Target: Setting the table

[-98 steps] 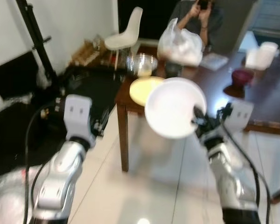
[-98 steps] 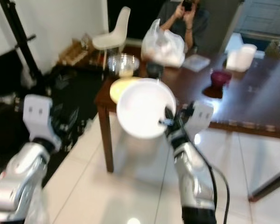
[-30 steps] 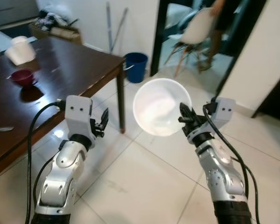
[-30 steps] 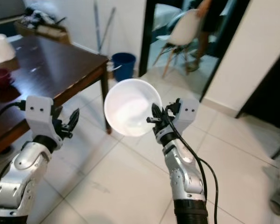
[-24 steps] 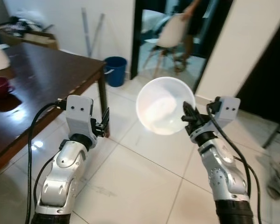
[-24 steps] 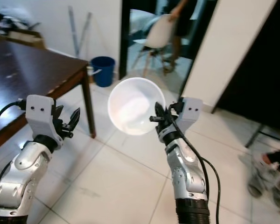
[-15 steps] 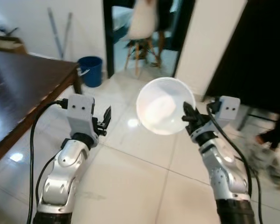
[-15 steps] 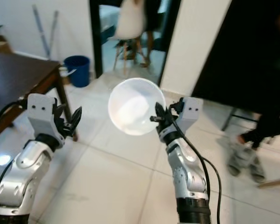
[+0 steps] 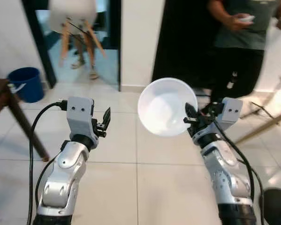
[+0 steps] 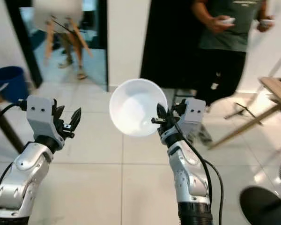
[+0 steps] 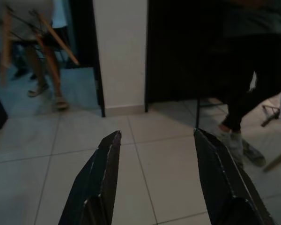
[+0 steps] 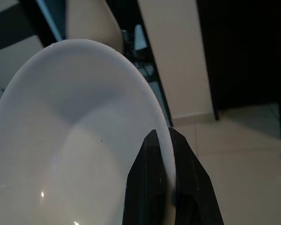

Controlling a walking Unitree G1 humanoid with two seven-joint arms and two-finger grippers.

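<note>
While the pale tiled floor [image 9: 131, 187] spreads beneath both raised arms, a person [image 9: 239, 51] in a grey-green shirt and dark trousers stands ahead to the right with something small and white in one hand, in front of a dark opening. A white chair [image 9: 75, 18] with wooden legs stands blurred in the doorway to the left, with a blue bucket [image 9: 25, 83] on the floor near a dark wooden table leg [image 9: 25, 126] at the left edge. Held in the air between the two arms, well above the floor, is the white bowl [image 9: 166, 107], tipped so that its hollow faces the camera. The right gripper [image 9: 189, 121] has its jaws closed tight on the bowl's rim, one finger inside and one outside, as the right wrist view shows. The left gripper [image 9: 106, 123] is lifted at about the same height, its jaws spread wide and holding nothing.
</note>
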